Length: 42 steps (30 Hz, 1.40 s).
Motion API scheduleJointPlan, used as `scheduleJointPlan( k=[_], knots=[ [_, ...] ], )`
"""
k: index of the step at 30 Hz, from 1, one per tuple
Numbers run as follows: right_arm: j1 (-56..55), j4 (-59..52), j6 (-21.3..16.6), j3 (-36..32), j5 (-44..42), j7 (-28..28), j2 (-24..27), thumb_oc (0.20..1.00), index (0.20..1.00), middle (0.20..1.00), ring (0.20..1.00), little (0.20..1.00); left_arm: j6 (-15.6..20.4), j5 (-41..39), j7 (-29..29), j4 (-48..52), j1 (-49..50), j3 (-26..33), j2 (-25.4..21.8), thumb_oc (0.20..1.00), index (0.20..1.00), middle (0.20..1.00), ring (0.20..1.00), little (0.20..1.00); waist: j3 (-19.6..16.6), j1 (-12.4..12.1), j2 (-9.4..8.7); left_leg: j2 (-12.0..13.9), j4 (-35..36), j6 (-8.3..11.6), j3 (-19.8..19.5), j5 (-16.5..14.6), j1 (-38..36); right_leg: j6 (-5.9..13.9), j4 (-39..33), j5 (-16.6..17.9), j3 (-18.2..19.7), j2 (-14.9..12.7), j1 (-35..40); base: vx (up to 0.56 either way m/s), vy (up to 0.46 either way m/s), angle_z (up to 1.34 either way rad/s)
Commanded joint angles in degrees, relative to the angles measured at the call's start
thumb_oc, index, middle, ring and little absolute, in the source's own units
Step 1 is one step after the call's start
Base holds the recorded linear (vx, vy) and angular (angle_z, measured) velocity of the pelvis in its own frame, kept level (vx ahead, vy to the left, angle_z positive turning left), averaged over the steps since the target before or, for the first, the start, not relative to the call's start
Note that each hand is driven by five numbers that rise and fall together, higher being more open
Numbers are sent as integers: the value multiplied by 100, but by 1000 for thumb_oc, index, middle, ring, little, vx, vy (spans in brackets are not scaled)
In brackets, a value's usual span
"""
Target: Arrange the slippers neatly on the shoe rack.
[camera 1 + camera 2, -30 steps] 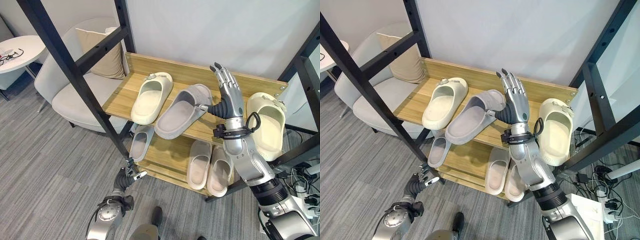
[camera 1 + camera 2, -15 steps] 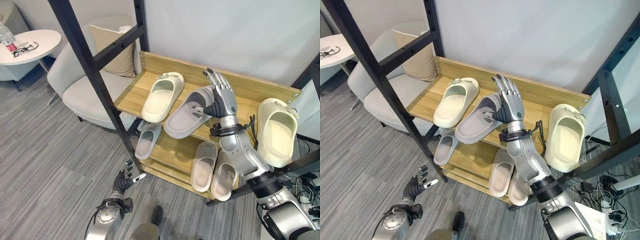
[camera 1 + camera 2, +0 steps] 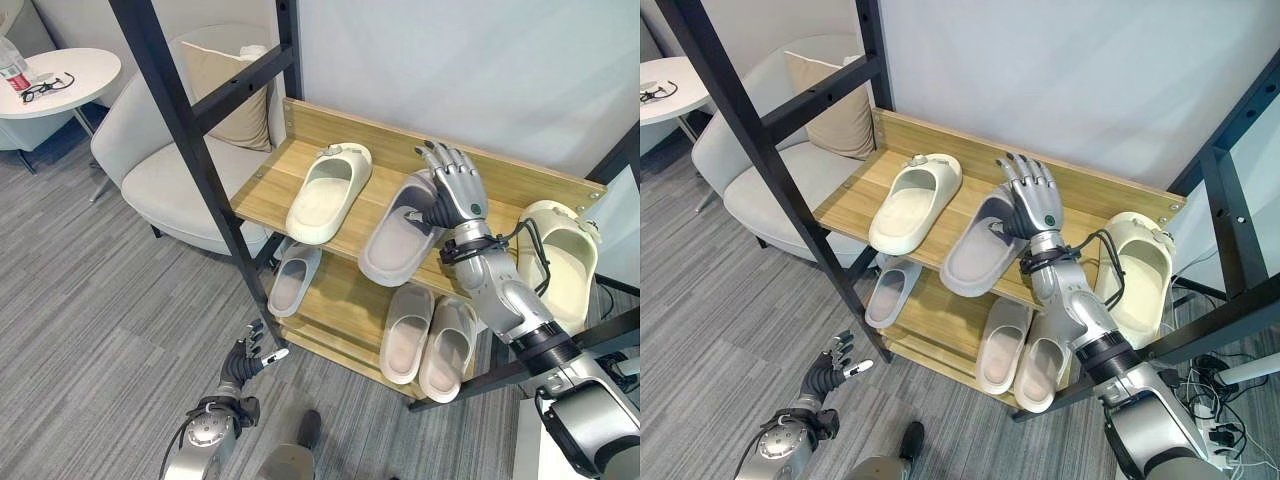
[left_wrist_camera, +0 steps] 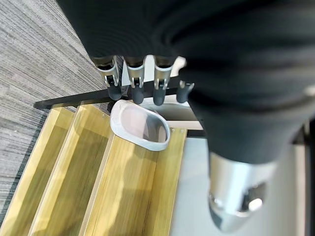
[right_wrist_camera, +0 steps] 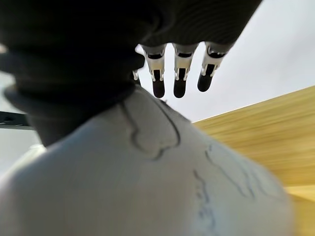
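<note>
Nearest me, at about 7 o'clock, my left hand (image 3: 247, 358) hangs low over the grey carpet (image 3: 90, 300), its fingers loosely spread and holding nothing.

Further out is the wooden shoe rack (image 3: 270, 180) with its black metal frame (image 3: 190, 150). On the lower shelf, a grey slipper (image 3: 290, 278) lies alone at the left end, and a pair of beige slippers (image 3: 430, 335) sits side by side toward 4 o'clock.

On the upper shelf, my right hand (image 3: 450, 195) rests on the toe end of a grey slipper (image 3: 395, 240) at about 1 o'clock. My fingers are nearly straight and fanned over the slipper's upper, with the thumb on its inner edge. The slipper lies angled, its heel hanging past the shelf's front edge. In the right wrist view the fingertips (image 5: 179, 86) reach out past the grey upper, uncurled.

At 12 o'clock, just left of it, a cream slipper (image 3: 328, 190) lies flat on the shelf. At 3 o'clock another cream slipper (image 3: 555, 260) sits at the rack's right end, beyond my forearm.

Furthest off, at 10 o'clock, stand a pale armchair (image 3: 160, 170) with a beige cushion (image 3: 225, 100) and a round white table (image 3: 55, 80).
</note>
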<state>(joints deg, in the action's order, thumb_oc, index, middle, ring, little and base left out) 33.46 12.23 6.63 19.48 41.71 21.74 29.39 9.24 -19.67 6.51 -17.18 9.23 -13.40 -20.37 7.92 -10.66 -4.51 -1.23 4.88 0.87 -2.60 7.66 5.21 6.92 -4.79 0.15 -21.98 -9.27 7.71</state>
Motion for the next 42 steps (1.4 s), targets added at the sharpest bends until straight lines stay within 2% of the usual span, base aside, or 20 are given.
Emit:
scheduleJointPlan(
  k=[1,2,3,4,7,15,21,22,23,24,25,27,28,29,31,32,33,34,35,42],
  knots=[
    [117,-327,41,-164,-15,87,444,1000,1000,1000,1000,1000,162,-13,-52,105,-211,-44,-102,1000,1000,1000,1000,1000,-160,6,45,332,13,195,163,-926,-550,274,4,-83,276,-271,-23,0,0,0],
    [89,-347,39,-206,-92,82,435,1000,1000,1000,1000,1000,145,-6,-54,104,-213,-49,-103,1000,1000,1000,1000,1000,-165,27,47,340,13,199,177,-927,-556,269,2,-87,289,-266,-21,-8,-22,-6],
    [75,-355,38,-232,-149,67,430,482,482,482,482,482,134,-7,-56,103,-212,-50,-100,1000,1000,1000,1000,1000,-171,37,49,344,13,201,184,-928,-562,266,1,-88,299,-263,-20,-8,-22,-8],
    [49,-352,29,-251,-224,56,418,200,200,200,200,200,124,-12,-63,106,-208,-48,-98,1000,1000,1000,1000,1000,-177,54,54,351,13,204,194,-928,-570,263,1,-86,309,-264,-20,-4,-15,-7],
    [-24,-255,-17,-245,-541,0,404,200,200,200,200,200,102,-69,-92,137,-194,-59,-102,1000,1000,1000,1000,1000,-199,97,88,369,13,217,223,-915,-589,245,-8,-99,341,-245,-13,-12,-25,-8],
    [-287,-306,-209,-258,-673,-72,419,200,200,200,200,200,101,-53,-131,110,-128,-10,-90,1000,1000,1000,1000,1000,-197,126,142,372,13,222,221,-909,-603,231,-8,-107,340,-234,5,-3,-3,-4],
    [-450,-596,-389,-417,-890,94,355,200,200,200,200,200,117,-13,-112,88,-118,24,-76,1000,1000,1000,1000,1000,-190,125,169,356,13,215,195,-911,-609,230,-12,-110,328,-245,24,0,0,0],
    [-603,-1177,-544,-749,-1190,318,176,200,200,200,200,200,121,20,-27,81,-167,99,-41,1000,1000,1000,1000,1000,-177,175,204,353,13,209,199,-915,-617,235,-2,-107,344,-242,7,0,0,0],
    [-1226,-2210,-1001,-1289,-1983,517,-254,200,200,200,200,200,103,94,96,63,-182,217,32,1000,1000,1000,1000,1000,-167,272,234,355,13,208,209,-917,-627,227,6,-117,362,-240,-4,-18,-1,5],
    [-1470,-2509,-1203,-1427,-2401,561,-409,200,200,200,200,200,96,94,134,87,-171,255,50,1000,1000,1000,1000,1000,-172,309,245,362,13,210,219,-914,-624,227,10,-121,363,-242,-10,-21,-16,10],
    [-1857,-2923,-1544,-1617,-3242,474,-648,200,200,200,200,200,67,96,154,152,-113,348,84,1000,1000,1000,1000,1000,-162,376,261,374,13,212,234,-904,-613,227,15,-127,372,-243,-25,0,0,0],
    [-2257,-3431,-1878,-1890,-4238,237,-870,200,200,200,200,200,6,54,143,220,8,448,81,1000,1000,1000,1000,1000,-180,462,278,387,13,218,264,-902,-611,229,16,-140,379,-246,-31,-6,-9,-6],
    [-2264,-3438,-1875,-1893,-4239,234,-871,200,200,200,200,200,5,54,143,221,11,446,79,1000,1000,1000,1000,1000,-183,460,277,387,13,218,264,-902,-610,229,16,-141,379,-246,-31,-16,-20,-4],
    [-2369,-3606,-2028,-1929,-4583,106,-959,200,200,200,200,200,-6,16,118,230,54,496,88,1000,1000,1000,1000,1000,-184,497,295,394,13,221,279,-901,-613,231,16,-145,378,-248,-35,-23,-23,-4],
    [-2618,-3845,-2385,-1735,-6065,-549,-1191,200,200,200,200,200,-36,-129,27,251,210,551,112,1000,1000,1000,1000,1000,-192,556,339,432,13,238,336,-886,-621,230,15,-148,368,-259,-38,-34,-31,-12],
    [-2681,-3918,-2459,-1583,-6574,-844,-1258,200,200,200,200,200,-52,-159,-19,266,235,563,105,1000,1000,1000,1000,1000,-197,568,347,449,13,249,361,-879,-624,229,12,-150,363,-260,-36,-46,-57,-30],
    [-2735,-4092,-2455,-1073,-7387,-1504,-1302,200,200,200,200,200,-18,-224,-87,291,240,562,107,1000,1000,1000,1000,1000,-215,569,369,492,13,276,404,-864,-645,220,8,-162,352,-269,-11,-37,-51,-23],
    [-2736,-4090,-2456,-1072,-7395,-1513,-1301,200,200,200,200,200,-17,-224,-88,291,244,565,108,1000,1000,1000,1000,1000,-216,572,370,493,13,276,404,-865,-646,220,8,-162,352,-268,-9,-49,-62,-13],
    [-2674,-4122,-2375,-704,-7787,-1871,-1313,200,200,200,200,200,29,-271,-115,336,199,539,119,1000,1000,1000,1000,1000,-220,557,386,508,13,297,410,-847,-650,208,13,-166,352,-258,1,-23,-25,3],
    [-2373,-3962,-2150,160,-8300,-2426,-1404,200,200,200,200,200,160,-325,-144,425,61,406,133,1000,1000,1000,1000,1000,-213,486,400,552,13,363,369,-799,-666,162,28,-189,323,-215,37,-18,-15,2]
  ],
)
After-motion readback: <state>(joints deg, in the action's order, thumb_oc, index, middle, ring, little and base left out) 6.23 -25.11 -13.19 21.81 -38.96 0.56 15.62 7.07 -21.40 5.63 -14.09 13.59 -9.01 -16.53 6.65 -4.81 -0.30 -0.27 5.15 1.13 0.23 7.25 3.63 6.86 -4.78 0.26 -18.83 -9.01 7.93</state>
